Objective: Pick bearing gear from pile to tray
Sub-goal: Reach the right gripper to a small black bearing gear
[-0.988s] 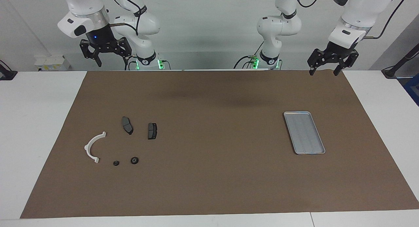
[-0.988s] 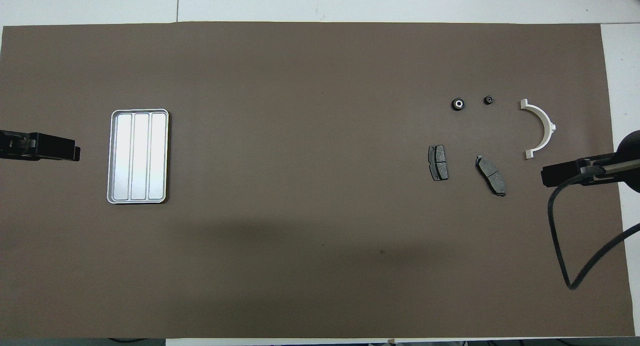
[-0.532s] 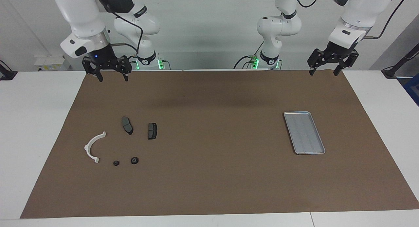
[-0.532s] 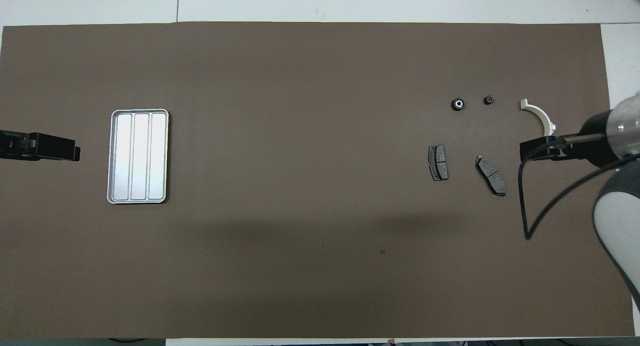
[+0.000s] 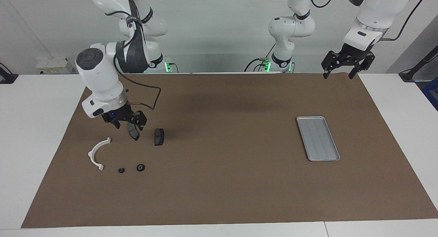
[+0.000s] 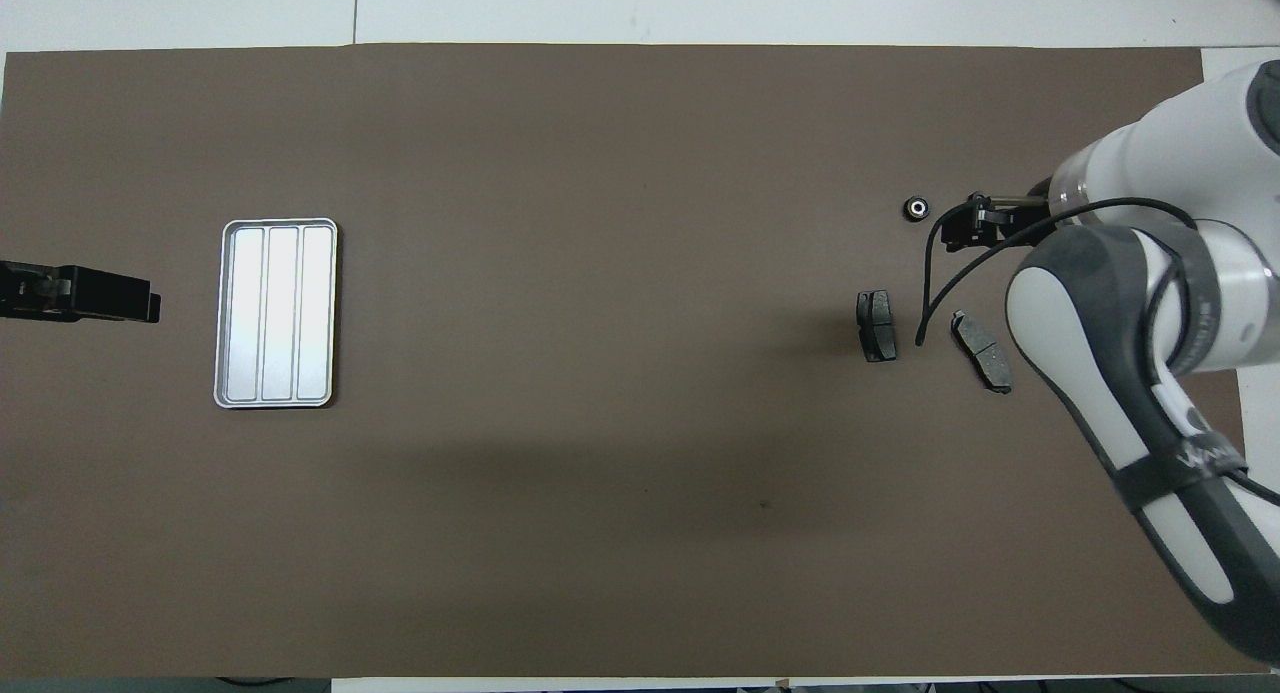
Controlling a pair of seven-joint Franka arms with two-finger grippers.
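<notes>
Swinging down since a second ago, the right gripper (image 5: 126,124), fingers released, is closing on the pile's small black round bearing gear (image 5: 140,167); the flat silver-grey tray (image 5: 318,138) lies empty by the waiting, spread left gripper (image 5: 338,74).

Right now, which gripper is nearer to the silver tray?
Left. The left gripper waits over the mat's edge by the robots, on the tray's side. The right gripper hangs over the pile.

I see a silver-grey tray (image 5: 318,138) with faint ridges, a white curved bracket (image 5: 97,153), two dark grey brake pads (image 5: 159,136), all on a brown mat (image 5: 222,189).
</notes>
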